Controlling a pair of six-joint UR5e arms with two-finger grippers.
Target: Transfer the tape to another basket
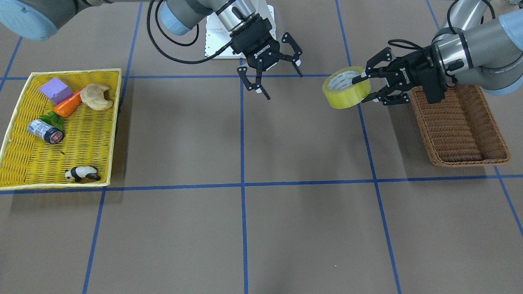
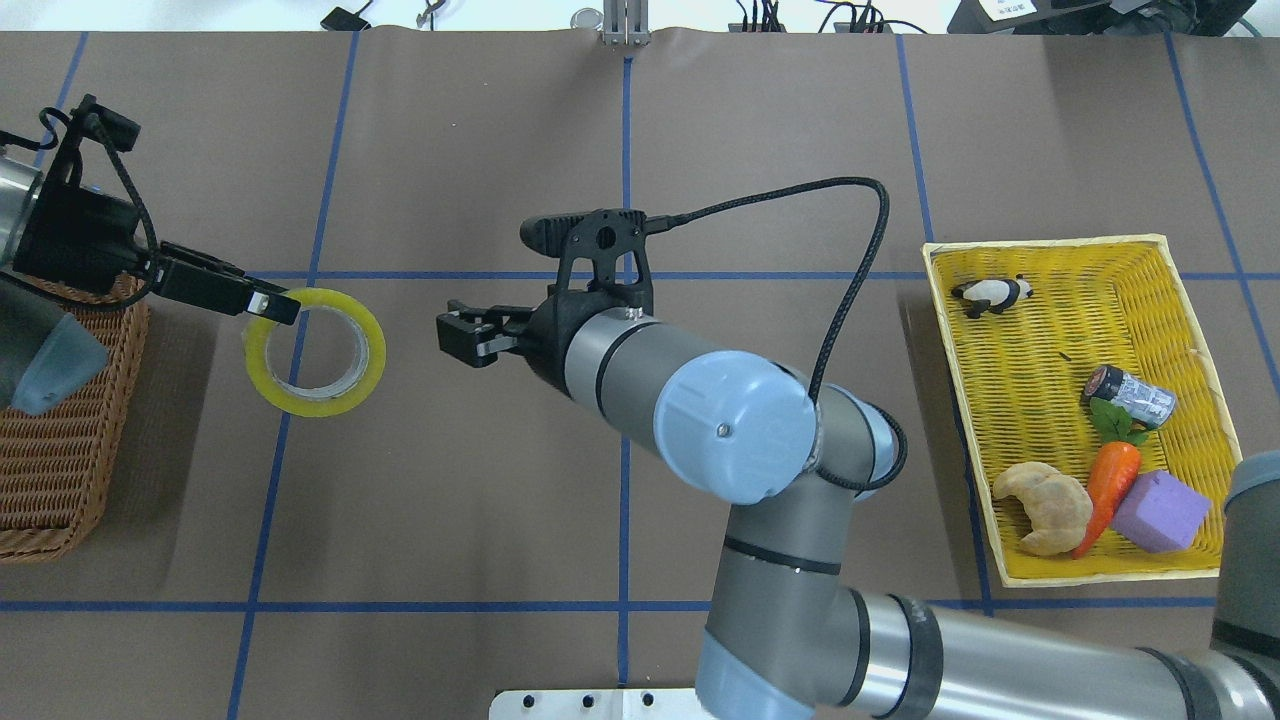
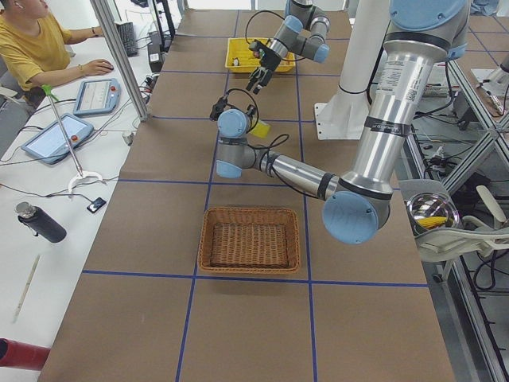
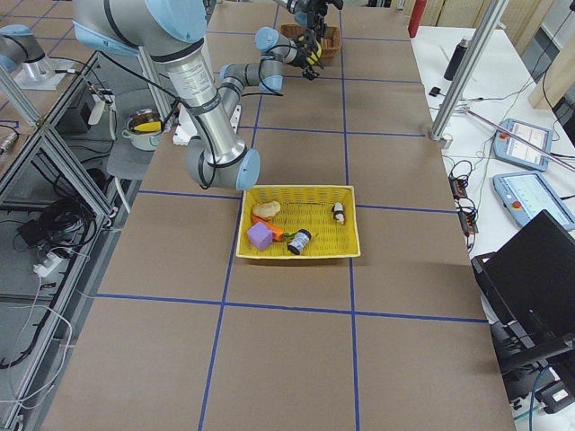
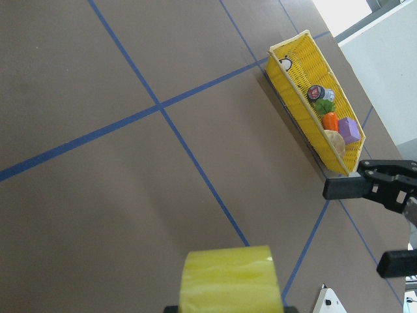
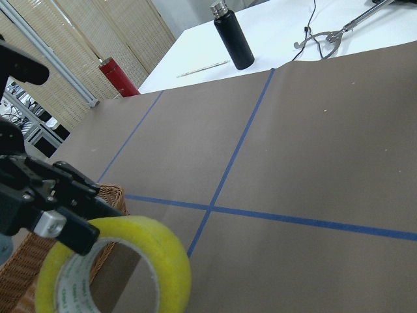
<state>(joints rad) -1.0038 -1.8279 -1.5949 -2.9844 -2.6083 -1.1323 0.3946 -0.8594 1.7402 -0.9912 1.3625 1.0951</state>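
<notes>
**A:** How will the tape (image 1: 346, 87) handle?

**B:** I'd judge it light and stiff. It is a fat ring that keeps its shape, and the glossy yellow-green outside is probably slippery. The pale core (image 1: 345, 80) looks like the firmer, less slick surface, so the best hold is across the ring's wall, one finger inside the hole and one outside.

**A:** Is that how it's held?

**B:** Yes. The left gripper (image 1: 365, 87) pinches the wall that way, with one finger through the hole and the other on the outer face. The roll hangs clear of the table (image 1: 245, 228), tilted, with its open face toward the front-facing camera.

**A:** Where is it relative to the basket (image 1: 474, 160)?

**B:** In the front-facing view it is at about 10 o'clock from the basket, just outside the near corner and not yet over it. A pinch on only one side could let the roll swing.

**A:** Any writing?

**B:** There is greenish print around the core, too small to read. Both grippers carry "ROBOTIQ" in white.

**A:** And the other arm?

**B:** The right gripper (image 1: 284, 86) is at 9 o'clock from the tape, well apart, with its jaws spread and nothing in them. Far off at 9 o'clock is the yellow tray (image 1: 81, 139), which holds a small can (image 1: 45, 131) whose label I can't make out.
</notes>
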